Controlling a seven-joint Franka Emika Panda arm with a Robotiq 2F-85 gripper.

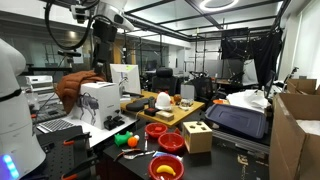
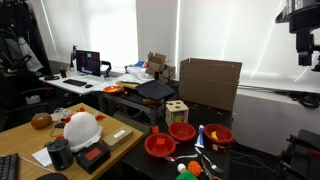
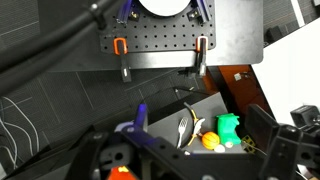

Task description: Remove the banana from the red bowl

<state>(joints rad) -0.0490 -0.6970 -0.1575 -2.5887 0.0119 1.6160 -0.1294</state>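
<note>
The red bowl (image 1: 165, 167) stands nearest the camera of three red bowls on the dark table, and the yellow banana (image 1: 162, 170) lies inside it. It also shows in an exterior view (image 2: 219, 134). My gripper (image 1: 104, 40) hangs high above the table, far from the bowl, and appears at the top right in an exterior view (image 2: 305, 50). In the wrist view its fingers (image 3: 190, 162) stand wide apart and empty. The banana and its bowl are only partly in the wrist view.
Two more red bowls (image 1: 156, 129) (image 1: 171, 141) stand close by. A wooden block box (image 1: 197, 135) sits beside them. An orange ball (image 3: 210, 141), a green item (image 3: 230, 128) and a fork (image 3: 183, 128) lie on the table. Cardboard boxes (image 2: 210, 82) stand behind.
</note>
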